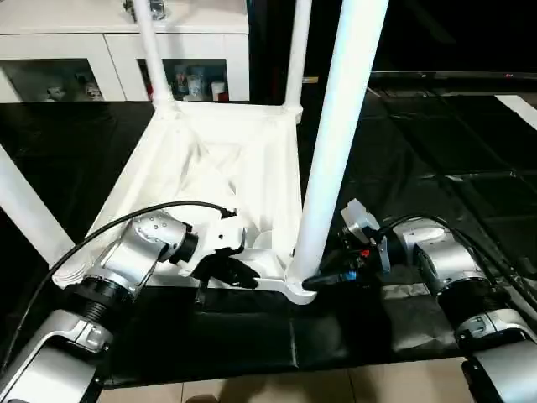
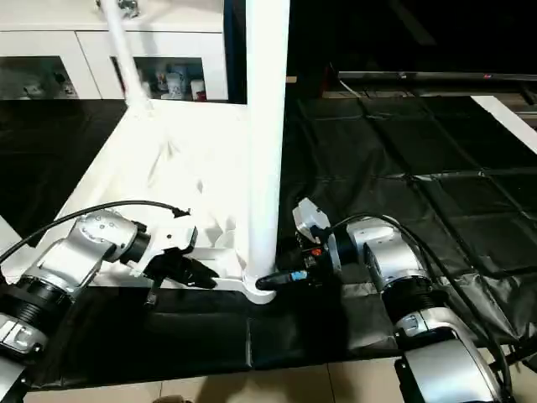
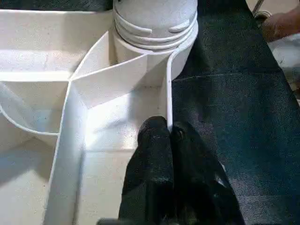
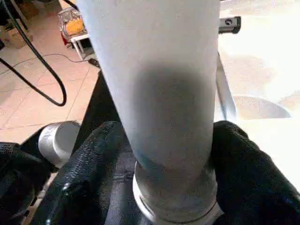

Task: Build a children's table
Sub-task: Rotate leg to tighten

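left pincer (image 3: 169,140) pinches tabletop rim (image 3: 167,93); right pincer (image 4: 164,154) straddles leg (image 4: 159,93).

Head stereo looks down; wrist cameras close, sharing near leg (image 1: 336,151).

A black mat (image 1: 436,159) covers the work table, and the upturned white children's table (image 1: 252,168) rests directly on it.

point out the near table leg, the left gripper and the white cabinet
near table leg (image 1: 336,143): left eye view, middle of its shaft
left gripper (image 3: 169,136): left wrist view, fingertips pinching the tabletop's rim
white cabinet (image 1: 84,46): left eye view, front panel
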Controlling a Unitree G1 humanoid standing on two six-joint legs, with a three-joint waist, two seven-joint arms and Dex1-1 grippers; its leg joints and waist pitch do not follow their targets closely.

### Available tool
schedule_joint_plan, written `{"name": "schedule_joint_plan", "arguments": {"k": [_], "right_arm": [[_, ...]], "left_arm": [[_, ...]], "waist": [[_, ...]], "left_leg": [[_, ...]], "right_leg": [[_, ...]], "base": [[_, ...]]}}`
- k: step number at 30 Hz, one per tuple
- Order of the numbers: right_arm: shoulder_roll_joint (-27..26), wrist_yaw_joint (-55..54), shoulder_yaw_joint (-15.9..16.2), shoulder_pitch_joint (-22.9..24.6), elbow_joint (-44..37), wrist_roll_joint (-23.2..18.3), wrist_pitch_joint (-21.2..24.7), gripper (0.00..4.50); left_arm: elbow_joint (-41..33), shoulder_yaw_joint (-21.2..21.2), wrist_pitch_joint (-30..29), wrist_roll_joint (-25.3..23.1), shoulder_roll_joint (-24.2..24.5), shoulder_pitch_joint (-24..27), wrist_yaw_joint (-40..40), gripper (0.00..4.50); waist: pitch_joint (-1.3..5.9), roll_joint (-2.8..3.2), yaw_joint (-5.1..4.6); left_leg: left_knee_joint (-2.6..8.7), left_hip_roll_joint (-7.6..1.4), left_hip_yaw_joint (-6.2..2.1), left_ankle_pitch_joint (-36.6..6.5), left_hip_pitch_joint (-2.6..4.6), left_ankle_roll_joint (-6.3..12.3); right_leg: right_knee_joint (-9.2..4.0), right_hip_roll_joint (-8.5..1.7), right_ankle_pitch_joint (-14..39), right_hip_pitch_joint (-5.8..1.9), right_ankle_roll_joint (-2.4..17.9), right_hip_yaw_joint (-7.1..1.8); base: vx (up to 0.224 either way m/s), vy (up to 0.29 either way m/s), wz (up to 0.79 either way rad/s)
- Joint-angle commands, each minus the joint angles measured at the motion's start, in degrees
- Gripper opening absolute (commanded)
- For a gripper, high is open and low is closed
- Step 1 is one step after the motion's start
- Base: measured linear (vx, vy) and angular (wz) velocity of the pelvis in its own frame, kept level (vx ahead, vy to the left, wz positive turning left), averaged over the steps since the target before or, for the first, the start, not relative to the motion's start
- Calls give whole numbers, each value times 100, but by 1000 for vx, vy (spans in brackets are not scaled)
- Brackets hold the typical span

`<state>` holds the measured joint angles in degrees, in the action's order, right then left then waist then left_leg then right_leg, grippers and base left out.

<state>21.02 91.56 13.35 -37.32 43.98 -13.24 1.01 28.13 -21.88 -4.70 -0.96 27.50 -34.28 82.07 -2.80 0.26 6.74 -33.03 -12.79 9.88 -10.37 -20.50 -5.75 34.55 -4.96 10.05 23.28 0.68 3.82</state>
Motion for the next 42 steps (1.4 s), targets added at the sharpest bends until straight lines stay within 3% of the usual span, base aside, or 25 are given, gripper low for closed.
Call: {"name": "schedule_joint_plan", "arguments": {"k": [1,11,17,21,22,24,25,27,32,34,37,39,40,42], "right_arm": [[51,94,69,-86,-10,-76,12,268],[45,94,158,15,-164,-217,205,205],[-165,-385,-106,230,-368,-164,590,203],[-585,-1860,-203,263,-284,117,627,202],[-733,-2282,-252,217,-180,184,615,200],[-966,-2981,-336,110,15,306,667,200],[-1046,-3238,-365,59,100,353,700,199],[-1214,-3738,-449,-31,225,449,785,198],[-1774,-5301,-727,-403,678,569,878,196],[-1999,-5684,-894,-542,819,516,906,196],[-2115,-5761,-935,-573,853,583,758,196],[-2162,-5698,-1013,-560,840,524,732,251],[-2159,-5667,-1026,-547,831,511,721,265],[-2147,-5583,-1026,-517,803,511,704,268]], "left_arm": [[-46,-240,81,-80,-16,22,251,0],[11,-166,-54,6,-95,13,141,0],[143,43,-464,100,-353,-37,-310,0],[379,245,-922,107,-699,-194,-966,0],[495,283,-1011,62,-818,-256,-1215,0],[687,394,-1178,32,-1048,-375,-1642,0],[758,452,-1249,43,-1144,-424,-1805,0],[880,559,-1368,68,-1336,-513,-2131,0],[1180,861,-1589,49,-1880,-754,-3211,0],[1189,931,-1690,15,-2042,-806,-3438,0],[1176,933,-1721,-37,-2099,-804,-3517,0],[1126,889,-1706,-68,-2068,-759,-3498,0],[1105,882,-1702,-72,-2045,-737,-3493,0],[1073,870,-1661,-75,-1987,-698,-3457,0]], "waist": [[403,-16,-16],[400,-3,-15],[365,-10,-12],[287,13,-72],[290,-18,-111],[278,-16,-150],[276,-24,-221],[272,-25,-265],[300,17,-403],[307,9,-438],[327,3,-426],[336,-5,-421],[351,0,-409],[351,10,-405]], "left_leg": [[334,-45,64,-880,30,379],[329,-42,67,-950,34,352],[348,-33,66,-1201,37,247],[391,-2,32,-1821,105,23],[400,16,6,-1856,86,-19],[406,31,-13,-1884,76,-66],[389,67,-42,-1876,50,-119],[390,86,-67,-1932,47,-78],[417,90,-130,-2105,29,5],[442,75,-132,-2058,-4,55],[433,67,-98,-1940,7,144],[428,67,-80,-1827,-4,175],[418,57,-64,-1636,-8,223],[406,56,-46,-1575,6,271]], "right_leg": [[-276,-253,610,-323,1559,-189],[-278,-242,646,-320,1559,-188],[-334,-253,1158,-306,1409,-195],[-495,-282,2650,-245,970,-180],[-519,-290,2951,-263,806,-165],[-559,-294,3257,-252,633,-140],[-612,-306,3641,-264,428,-100],[-660,-305,3770,-245,339,-73],[-658,-284,3366,-249,498,-40],[-621,-272,2928,-270,670,-47],[-568,-266,2411,-269,872,-99],[-542,-269,2170,-282,963,-124],[-504,-272,1838,-298,1088,-142],[-501,-269,1766,-292,1157,-145]], "base": [[0,0,0],[0,0,0],[0,0,0],[0,0,0],[-57,-9,-5],[-58,-5,-8],[-53,18,-13],[-26,9,-6],[0,0,0],[0,0,0],[0,0,0],[0,0,0],[0,0,0],[0,0,0]]}}
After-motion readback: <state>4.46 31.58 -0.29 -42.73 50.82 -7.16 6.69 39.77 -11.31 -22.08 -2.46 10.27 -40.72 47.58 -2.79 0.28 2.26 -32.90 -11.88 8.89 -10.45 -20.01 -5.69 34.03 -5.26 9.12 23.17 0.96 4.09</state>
